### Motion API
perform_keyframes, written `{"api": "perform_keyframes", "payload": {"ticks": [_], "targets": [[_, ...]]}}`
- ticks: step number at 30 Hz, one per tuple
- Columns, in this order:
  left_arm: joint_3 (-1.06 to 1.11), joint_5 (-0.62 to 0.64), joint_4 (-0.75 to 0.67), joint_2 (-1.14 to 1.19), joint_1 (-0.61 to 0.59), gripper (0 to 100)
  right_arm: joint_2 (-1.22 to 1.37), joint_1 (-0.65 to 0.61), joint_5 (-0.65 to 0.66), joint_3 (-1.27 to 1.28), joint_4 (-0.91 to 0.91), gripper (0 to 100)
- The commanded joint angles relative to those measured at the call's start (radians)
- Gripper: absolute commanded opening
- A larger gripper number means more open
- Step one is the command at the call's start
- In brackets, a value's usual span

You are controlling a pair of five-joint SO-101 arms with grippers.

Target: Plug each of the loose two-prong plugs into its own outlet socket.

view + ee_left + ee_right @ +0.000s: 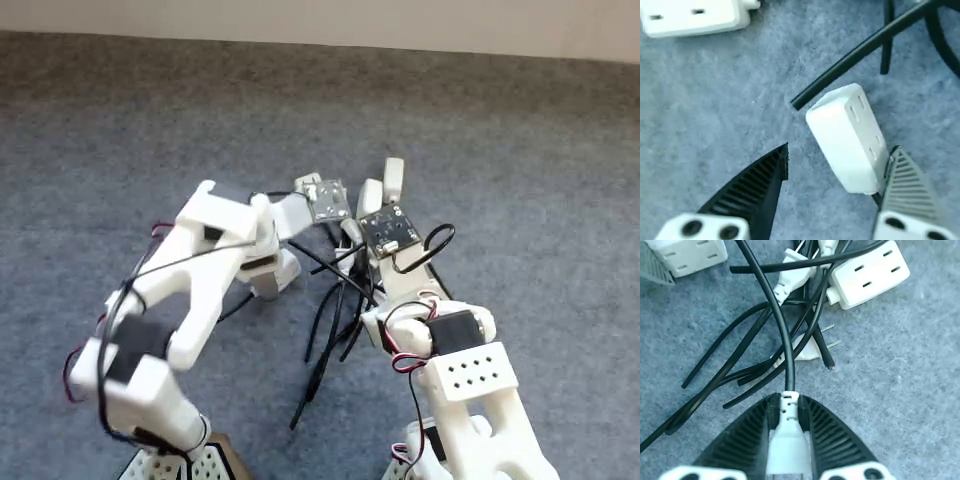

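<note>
The left arm's fingers (pixel 760 185) stand open around a white outlet block (pixel 847 135) on the grey worktop (pixel 715 100). The right arm's fingers (pixel 752 435) grip a white plug (pixel 787 440) at its black cord (pixel 782 335); another two-prong plug (pixel 807 351) lies loose near a second outlet block (pixel 867 272).

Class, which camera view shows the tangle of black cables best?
The right wrist view: the black cables cross there close and uncovered. The high view shows their trailing ends; the left wrist view, two cable ends.

I can read no text, number or label from here. The socket (pixel 847 140) and the plug (pixel 787 440) show me plain white faces, slots aside.
</note>
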Motion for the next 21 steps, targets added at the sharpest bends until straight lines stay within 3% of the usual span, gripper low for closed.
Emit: {"api": "perform_keyframes", "payload": {"ticks": [1, 6, 14, 21], "targets": [[-0.142, -0.087, 0.098, 0.157, -0.007, 18, -0.025, -0.004, 0.012, -0.007, -0.008, 0.6], [-0.214, -0.14, 0.172, 0.252, -0.007, 0, -0.025, -0.004, 0.012, -0.007, -0.008, 0.6], [-0.268, -0.319, 0.523, 0.182, -0.004, 0, -0.025, -0.004, 0.012, -0.007, -0.01, 0.6], [-0.062, -0.54, 0.736, -0.068, -0.005, 0, -0.024, -0.004, 0.012, -0.007, -0.012, 0.6]]}}
